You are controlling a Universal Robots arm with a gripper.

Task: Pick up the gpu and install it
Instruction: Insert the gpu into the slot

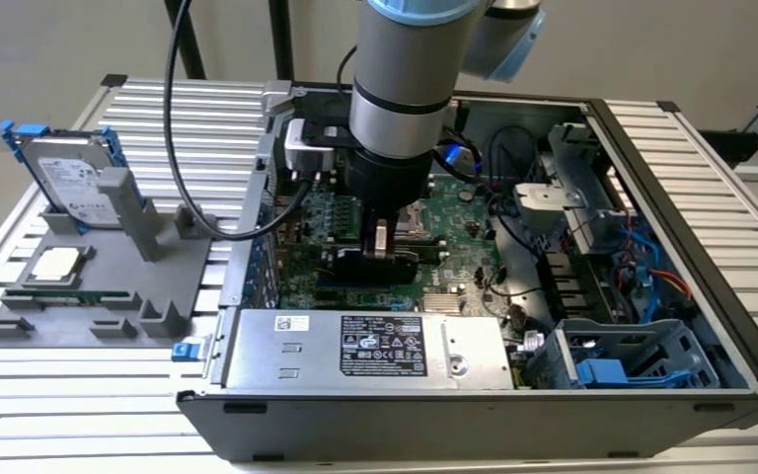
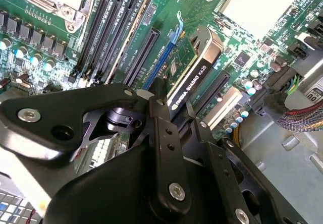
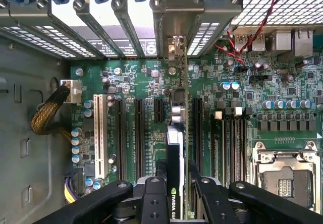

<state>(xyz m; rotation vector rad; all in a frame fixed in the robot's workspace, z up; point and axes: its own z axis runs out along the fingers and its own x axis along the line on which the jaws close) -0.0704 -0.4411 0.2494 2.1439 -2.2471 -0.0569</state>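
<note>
The gpu (image 1: 374,265) is a green card with a black cooler, standing on edge over the motherboard (image 1: 465,212) inside the open computer case (image 1: 695,197). My gripper (image 1: 382,240) reaches down into the case and is shut on the card's upper edge. In the second wrist view the gpu (image 2: 194,75) runs between the black fingers (image 2: 160,128), beside a long black slot (image 2: 142,55). In the first wrist view the gpu (image 3: 176,133) is seen edge-on, lined up with the expansion slots, and its metal bracket end (image 3: 174,47) meets the rear slot openings. I cannot tell whether it is seated.
A grey fixture (image 1: 155,286) at the exterior view's left holds a silver hard drive with blue rails (image 1: 70,183), a processor chip (image 1: 56,265) and a memory stick (image 1: 70,294). Inside the case are a power supply (image 1: 366,346), a blue drive cage (image 1: 630,365) and cables (image 1: 643,247).
</note>
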